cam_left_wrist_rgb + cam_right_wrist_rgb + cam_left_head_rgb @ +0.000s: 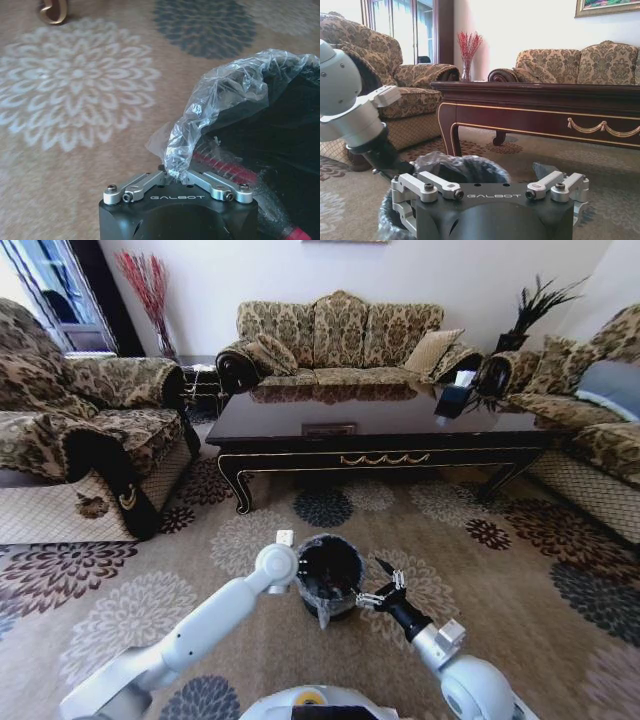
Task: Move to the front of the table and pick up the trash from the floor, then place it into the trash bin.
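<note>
The black trash bin (328, 575) stands on the patterned floor (470, 640) in front of the dark table (380, 425). My left gripper (299, 578) is at the bin's left rim. In the left wrist view the left gripper (173, 173) is shut on a strip of crumpled clear plastic (220, 95) that arches over the bin's rim. This is the bin's liner. A red strip (225, 170) lies inside the bin. My right gripper (376, 586) hovers open just right of the bin, holding nothing.
Sofas ring the table: an armchair (70, 430) at the left, a long sofa (340, 340) behind, another (600, 430) at the right. A dark box (455, 398) sits on the tabletop. Open carpet lies between the bin and the table's front.
</note>
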### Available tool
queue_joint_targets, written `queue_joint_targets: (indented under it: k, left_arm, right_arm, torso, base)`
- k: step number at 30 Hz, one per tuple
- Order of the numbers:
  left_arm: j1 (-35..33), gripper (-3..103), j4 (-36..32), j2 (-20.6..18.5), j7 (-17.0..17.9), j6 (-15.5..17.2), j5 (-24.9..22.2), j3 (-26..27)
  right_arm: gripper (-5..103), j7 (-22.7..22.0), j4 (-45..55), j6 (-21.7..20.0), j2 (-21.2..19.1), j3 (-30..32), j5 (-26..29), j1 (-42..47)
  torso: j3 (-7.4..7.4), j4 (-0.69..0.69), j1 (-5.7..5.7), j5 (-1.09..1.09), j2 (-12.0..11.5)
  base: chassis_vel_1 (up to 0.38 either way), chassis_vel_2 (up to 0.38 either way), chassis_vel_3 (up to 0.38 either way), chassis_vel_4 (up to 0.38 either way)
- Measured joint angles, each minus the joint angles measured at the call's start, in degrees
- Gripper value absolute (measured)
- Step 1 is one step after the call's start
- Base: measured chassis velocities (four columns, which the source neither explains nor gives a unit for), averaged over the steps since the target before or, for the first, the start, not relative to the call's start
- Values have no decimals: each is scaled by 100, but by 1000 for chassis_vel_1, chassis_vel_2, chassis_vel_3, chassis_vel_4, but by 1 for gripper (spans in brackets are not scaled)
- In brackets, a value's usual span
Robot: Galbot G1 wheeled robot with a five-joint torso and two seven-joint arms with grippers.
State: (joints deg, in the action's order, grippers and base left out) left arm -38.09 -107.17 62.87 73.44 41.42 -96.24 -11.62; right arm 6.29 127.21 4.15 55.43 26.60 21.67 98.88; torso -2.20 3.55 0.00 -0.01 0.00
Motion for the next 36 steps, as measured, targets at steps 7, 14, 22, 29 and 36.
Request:
queue_joint_targets:
  k: [7, 14, 22, 29, 36]
  left_arm:
    - [-636, 0, -95, -167, -34, 21, 103, 767]
    - [-1108, 0, -102, -211, -77, 26, 218, 1123]
    - [-1236, 0, -56, -211, -129, 23, 316, 1193]
    - [-1431, 18, -110, -216, -266, 32, 530, 1361]
    - [-1579, 45, -292, -248, -261, 47, 584, 1443]
  right_arm:
    - [100, -4, -59, 7, -31, -78, -5, -42]
    - [100, -3, -81, 3, -70, -99, 8, -67]
    - [100, 9, -105, 7, -39, -128, -56, -13]
    - [100, 17, -91, 25, -52, -117, -61, 5]
    - [100, 20, -79, 25, -53, -117, -63, 17]
  torso:
    - [0, 0, 0, 1, 0]
    - [0, 0, 0, 0, 0]
    - [0, 1, 0, 1, 0]
    - [1, 0, 0, 1, 0]
    - [0, 0, 0, 1, 0]
  base:
    - [0, 0, 0, 0]
    - [0, 0, 0, 0]
    - [0, 0, 0, 0]
    - [0, 0, 0, 0]
    - [0, 0, 0, 0]
